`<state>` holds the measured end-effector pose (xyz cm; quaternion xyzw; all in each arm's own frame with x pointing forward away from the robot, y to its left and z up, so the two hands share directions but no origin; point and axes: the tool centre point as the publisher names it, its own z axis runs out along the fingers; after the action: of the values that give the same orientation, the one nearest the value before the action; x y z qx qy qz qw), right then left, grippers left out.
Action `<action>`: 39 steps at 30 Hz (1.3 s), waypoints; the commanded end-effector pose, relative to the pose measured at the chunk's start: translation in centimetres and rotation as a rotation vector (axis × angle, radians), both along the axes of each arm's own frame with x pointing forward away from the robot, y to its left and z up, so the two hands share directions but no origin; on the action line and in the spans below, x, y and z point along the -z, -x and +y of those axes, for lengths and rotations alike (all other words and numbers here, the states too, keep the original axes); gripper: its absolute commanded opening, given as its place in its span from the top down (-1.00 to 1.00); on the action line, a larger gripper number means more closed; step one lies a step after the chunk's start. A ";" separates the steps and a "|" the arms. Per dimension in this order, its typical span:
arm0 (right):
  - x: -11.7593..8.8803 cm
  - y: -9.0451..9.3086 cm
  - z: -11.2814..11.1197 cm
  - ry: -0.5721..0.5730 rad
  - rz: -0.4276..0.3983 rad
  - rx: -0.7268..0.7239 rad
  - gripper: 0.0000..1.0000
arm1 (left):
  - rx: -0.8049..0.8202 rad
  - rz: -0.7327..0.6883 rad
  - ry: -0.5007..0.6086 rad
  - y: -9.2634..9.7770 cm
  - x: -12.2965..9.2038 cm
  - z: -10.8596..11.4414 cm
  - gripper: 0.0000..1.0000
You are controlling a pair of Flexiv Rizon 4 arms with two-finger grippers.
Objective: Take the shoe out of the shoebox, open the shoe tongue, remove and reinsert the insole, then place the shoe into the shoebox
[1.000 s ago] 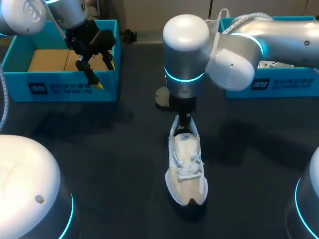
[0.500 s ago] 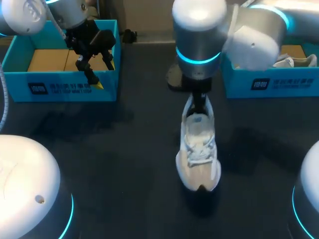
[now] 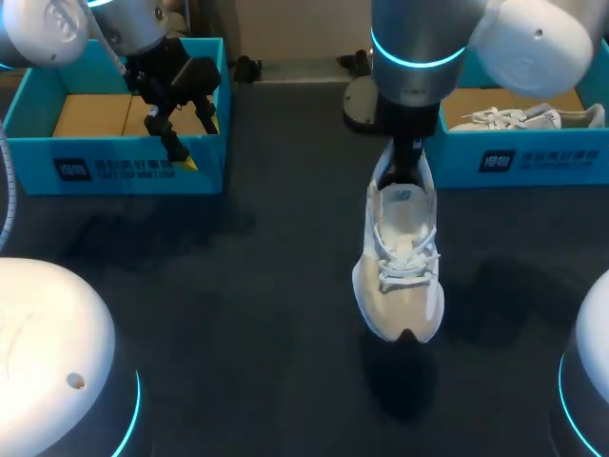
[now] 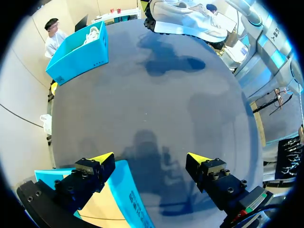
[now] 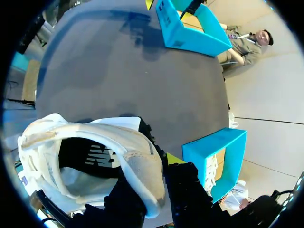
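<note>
right hand [image 3: 407, 162] grasping shoe [image 3: 404, 276] (by heel), left hand [image 4: 149, 160] released above shoebox [image 3: 133, 173]

A dark grey table [image 3: 238, 305] bears a blue box [image 3: 29, 162] with a tan cardboard floor at its far left

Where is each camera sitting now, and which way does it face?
Head view: above and behind, looking down; left arm and right arm show.
Left wrist view: past its open left gripper, across the table toward the shoe.
Right wrist view: along the right gripper, clamped on the shoe's heel.
All three share the shoe.
</note>
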<state>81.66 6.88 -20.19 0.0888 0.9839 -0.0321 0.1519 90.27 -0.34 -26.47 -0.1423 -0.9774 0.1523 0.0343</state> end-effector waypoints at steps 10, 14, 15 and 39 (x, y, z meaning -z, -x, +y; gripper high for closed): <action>-2.7 -1.7 -3.3 0.073 -0.023 -0.011 1.00 | -0.330 0.021 -0.053 0.6 -2.6 2.8 -1.00; -4.5 -3.2 -5.6 0.091 -0.041 -0.009 1.00 | -0.560 0.054 -0.095 1.1 -3.9 4.8 -1.00; -4.9 -3.6 -6.1 0.093 -0.045 -0.008 1.00 | -0.626 0.066 -0.108 1.2 -4.2 5.3 -1.00; -9.9 -16.2 -13.7 0.110 -0.060 -0.071 1.00 | -1.741 0.171 -0.241 2.3 -6.4 20.5 -1.00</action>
<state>96.14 -6.48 -10.57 0.0461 0.9748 -0.0803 0.2030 88.27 19.32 -19.98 0.4382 -0.8963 0.0683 0.0019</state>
